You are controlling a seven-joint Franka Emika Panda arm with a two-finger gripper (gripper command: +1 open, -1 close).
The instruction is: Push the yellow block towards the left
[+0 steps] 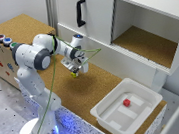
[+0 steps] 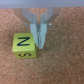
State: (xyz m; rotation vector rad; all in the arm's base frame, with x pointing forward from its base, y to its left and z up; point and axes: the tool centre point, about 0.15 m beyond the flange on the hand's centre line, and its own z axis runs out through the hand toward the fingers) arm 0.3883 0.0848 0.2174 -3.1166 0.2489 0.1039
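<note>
The yellow block [image 2: 22,46] is a small cube with dark letters on its faces, lying on the cork table top. In the exterior view it [image 1: 73,75] shows just below the fingertips. My gripper [image 2: 38,46] points straight down, its jaws drawn close together and holding nothing. The fingers [image 2: 44,35] stand right beside the block, against one of its sides, tips down at the table surface. In the exterior view the gripper [image 1: 76,70] is over the middle of the cork table, in front of the white cabinet.
A white tray [image 1: 142,95] at the exterior view's right holds a small red block [image 1: 126,102]. A white cabinet [image 1: 93,21] with a black handle [image 1: 80,12] and an open compartment [image 1: 148,42] stands behind. A box with buttons [image 1: 2,41] is at the left.
</note>
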